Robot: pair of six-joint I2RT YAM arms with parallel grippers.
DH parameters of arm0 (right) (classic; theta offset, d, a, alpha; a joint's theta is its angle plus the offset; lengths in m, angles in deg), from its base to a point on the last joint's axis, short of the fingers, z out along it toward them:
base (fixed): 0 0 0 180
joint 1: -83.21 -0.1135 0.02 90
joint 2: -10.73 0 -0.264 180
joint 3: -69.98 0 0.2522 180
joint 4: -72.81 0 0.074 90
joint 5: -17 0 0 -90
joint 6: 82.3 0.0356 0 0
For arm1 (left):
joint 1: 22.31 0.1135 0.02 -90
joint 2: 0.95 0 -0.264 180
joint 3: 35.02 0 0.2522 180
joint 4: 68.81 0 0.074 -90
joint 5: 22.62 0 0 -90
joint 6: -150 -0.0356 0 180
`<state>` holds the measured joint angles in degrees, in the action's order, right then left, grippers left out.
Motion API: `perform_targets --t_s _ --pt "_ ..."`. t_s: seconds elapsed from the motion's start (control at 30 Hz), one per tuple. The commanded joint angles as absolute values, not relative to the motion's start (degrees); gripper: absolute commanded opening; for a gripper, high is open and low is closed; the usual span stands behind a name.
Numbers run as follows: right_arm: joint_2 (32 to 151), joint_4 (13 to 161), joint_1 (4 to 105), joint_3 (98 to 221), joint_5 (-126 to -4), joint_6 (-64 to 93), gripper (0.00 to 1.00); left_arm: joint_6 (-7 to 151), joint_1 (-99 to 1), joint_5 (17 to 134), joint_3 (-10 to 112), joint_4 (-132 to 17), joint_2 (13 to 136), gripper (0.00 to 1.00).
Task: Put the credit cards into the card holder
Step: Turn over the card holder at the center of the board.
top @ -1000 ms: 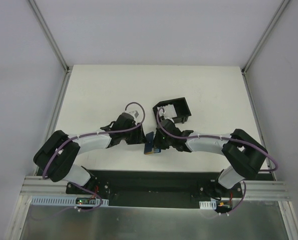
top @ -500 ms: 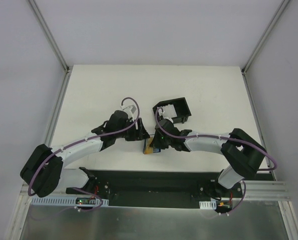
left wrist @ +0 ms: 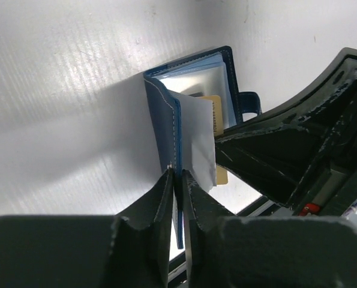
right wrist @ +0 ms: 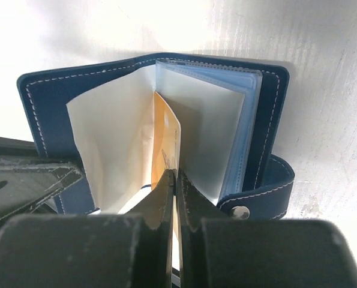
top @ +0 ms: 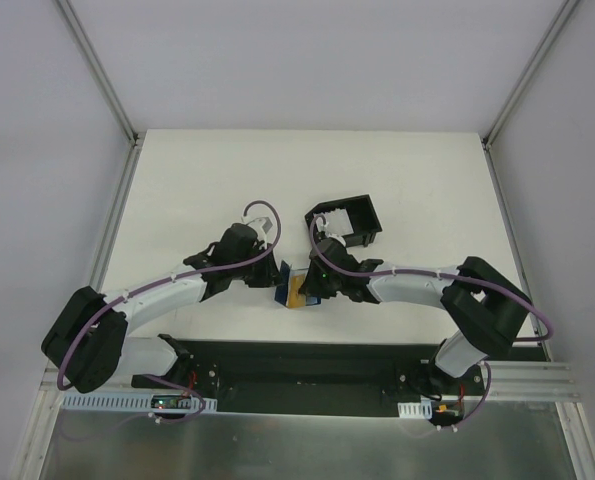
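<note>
White table is seen between pale grey walls, with a black tray set just beyond the right arm's wrist. No brand or label can be read anywhere. A row of small embossed characters is visible on the yellow-orange card in the left wrist view, but it is too small to be made out.

Both arms are stretched low and inward so that their wrists meet near the middle of the table, close to its near edge. The left arm is reached rightward from its base. The right arm is bent at the elbow on the right, with its forearm pointed leftward.

The card holder is found between the two wrists, opened like a book and laid on its back on the table, its snap tab hanging free. The left pincer is closed narrowly on the edge of the holder's navy cover. The right pincer is closed tightly on the lower edge of the yellow-orange card, which is lodged among the pale blue inner pockets. A whitish sleeve page is seen just beside it, against the inside of the cover.
</note>
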<state>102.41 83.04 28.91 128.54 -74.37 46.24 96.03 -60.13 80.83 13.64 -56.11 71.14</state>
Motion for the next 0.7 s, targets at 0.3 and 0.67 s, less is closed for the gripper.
perform_targets --t_s 0.3,0.67 --pt "94.7 91.8 29.6 129.8 -80.4 41.5 0.01 92.6 -60.3 75.1 14.3 -50.0 71.1 0.00" --pt "87.6 100.3 32.3 127.5 -82.8 39.6 0.00 92.4 -60.3 74.1 14.4 -49.0 70.7 0.00"
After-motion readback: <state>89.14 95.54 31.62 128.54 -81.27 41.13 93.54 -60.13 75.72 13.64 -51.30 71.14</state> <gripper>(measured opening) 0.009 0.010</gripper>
